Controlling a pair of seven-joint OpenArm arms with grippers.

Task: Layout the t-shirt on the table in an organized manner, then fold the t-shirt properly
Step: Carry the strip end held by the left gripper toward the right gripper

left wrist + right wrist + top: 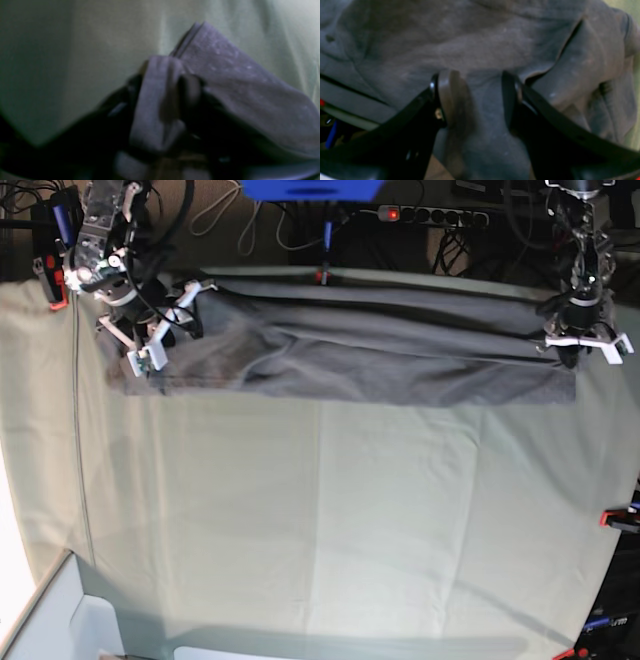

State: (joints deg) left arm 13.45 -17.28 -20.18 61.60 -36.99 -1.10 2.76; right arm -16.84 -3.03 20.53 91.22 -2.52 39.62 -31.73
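Between my right fingers (447, 97) lies dark grey cloth; my right gripper (475, 97) stands spread over the t-shirt (480, 45), touching it but clamping nothing. Only that wrist view shows the gap. My left wrist view gives what the base view hides: a fold of the shirt's hem (157, 100) bunched at my left gripper (175, 95), which is pinching it, with the doubled edge rising behind. From above, my right gripper (160, 340) sits on the shirt's end at that view's left, my left gripper (585, 340) at its other end.

The t-shirt (350, 350) looks plain, lint-flecked and wrinkled, stretched in a long band across the far edge of the table (320, 520).

Pale green, creased cloth covers the table; red clamps (612, 518) grip its edge. Beyond are cables and a power strip (430, 216).
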